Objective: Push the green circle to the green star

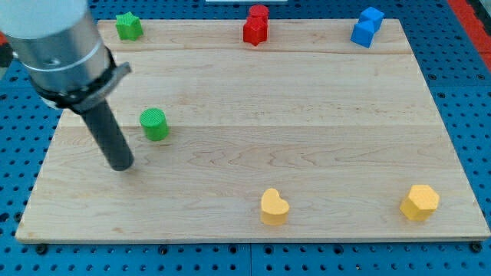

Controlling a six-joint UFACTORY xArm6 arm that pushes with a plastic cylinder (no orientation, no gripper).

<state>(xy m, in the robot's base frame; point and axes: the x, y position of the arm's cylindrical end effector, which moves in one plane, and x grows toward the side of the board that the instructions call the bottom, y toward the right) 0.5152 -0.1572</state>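
Wooden board (307, 130) lying flat, eight blocks sitting on it. No jaws on this rig, only rod.

My tip (123, 166) resting at 7 o'clock of green circle (154, 124), near, not touching.

Green circle sitting at board's left-middle, green star (129, 26) waiting at its 12 o'clock, well apart at top-left corner.

Judging: push not yet begun, whole distance remaining.

One raised camera, angled down across the whole wooden board (307, 138), fairly near.

green circle (154, 124) mid-left, green star (129, 26) top-left
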